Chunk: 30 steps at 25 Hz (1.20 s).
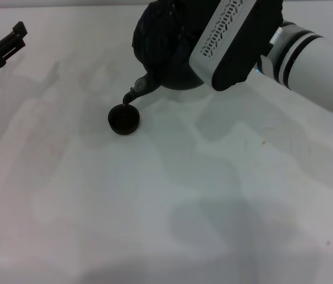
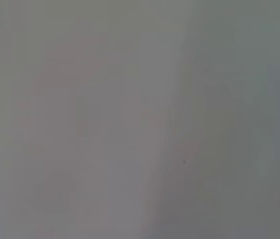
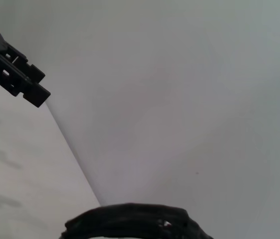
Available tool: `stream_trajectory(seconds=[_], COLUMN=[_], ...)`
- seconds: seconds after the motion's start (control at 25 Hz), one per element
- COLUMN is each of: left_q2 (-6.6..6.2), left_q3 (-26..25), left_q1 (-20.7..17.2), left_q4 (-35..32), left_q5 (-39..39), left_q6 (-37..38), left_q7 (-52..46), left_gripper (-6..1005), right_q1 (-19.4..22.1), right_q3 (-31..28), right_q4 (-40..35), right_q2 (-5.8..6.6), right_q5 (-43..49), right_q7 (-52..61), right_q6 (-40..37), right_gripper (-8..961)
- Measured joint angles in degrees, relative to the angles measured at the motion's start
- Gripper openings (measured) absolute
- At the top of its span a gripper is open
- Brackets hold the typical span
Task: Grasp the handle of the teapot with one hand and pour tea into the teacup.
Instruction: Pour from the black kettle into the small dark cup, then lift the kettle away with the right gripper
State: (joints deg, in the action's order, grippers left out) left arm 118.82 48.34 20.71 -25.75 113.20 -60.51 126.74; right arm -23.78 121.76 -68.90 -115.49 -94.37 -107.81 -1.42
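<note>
The round black teapot (image 1: 160, 44) hangs tilted above the white table at the far middle, its short spout (image 1: 136, 92) pointing down just over the small dark teacup (image 1: 123, 118). My right gripper (image 1: 193, 53) holds it from the side by the handle; its white and black body covers the handle in the head view. The ribbed black handle (image 3: 130, 221) shows close up in the right wrist view. I cannot make out a stream of tea. My left gripper (image 1: 0, 32) is open and empty at the far left; it also shows in the right wrist view (image 3: 15, 74).
The white table (image 1: 166, 207) stretches bare in front of the cup. The left wrist view shows only the pale table surface (image 2: 140, 119).
</note>
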Motion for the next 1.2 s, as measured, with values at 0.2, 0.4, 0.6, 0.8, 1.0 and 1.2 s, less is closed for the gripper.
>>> stream_trajectory(seconds=[0.2,0.4,0.6,0.8,1.0,1.2], left_q2=[0.00,-0.04,-0.08,-0.09,-0.09,-0.09], left_q3=[0.04,0.08,0.07,0.02,0.00,0.00], left_q1=[0.19,0.33,0.41,0.50,0.50,0.53], left_q4=[0.00,0.00,0.00,0.00,-0.01,-0.01], left_q5=[-0.02,-0.02,-0.01,0.01,0.01,0.01], left_q6=[0.37,0.87,0.98,1.02,1.02,1.24], left_q7=[0.00,0.00,0.09,0.31,0.33,0.35], left_gripper=[892,893,893,893,893,892], right_q1=[0.00,-0.02,-0.05,-0.04,-0.04,-0.04], right_q3=[0.04,0.01,0.03,0.06,0.06,0.05], right_q4=[-0.01,0.24,0.24,0.24,0.31,0.46], right_q2=[0.00,-0.05,-0.08,-0.09,-0.09,-0.09], right_q5=[0.74,0.81,1.78,2.09,2.19,2.79], right_q7=[-0.02,-0.03,-0.03,-0.18,-0.43,-0.45], right_q6=[-0.18,-0.22,-1.10,-1.39,-1.39,-1.39], right_gripper=[118,117,117,116,116,114])
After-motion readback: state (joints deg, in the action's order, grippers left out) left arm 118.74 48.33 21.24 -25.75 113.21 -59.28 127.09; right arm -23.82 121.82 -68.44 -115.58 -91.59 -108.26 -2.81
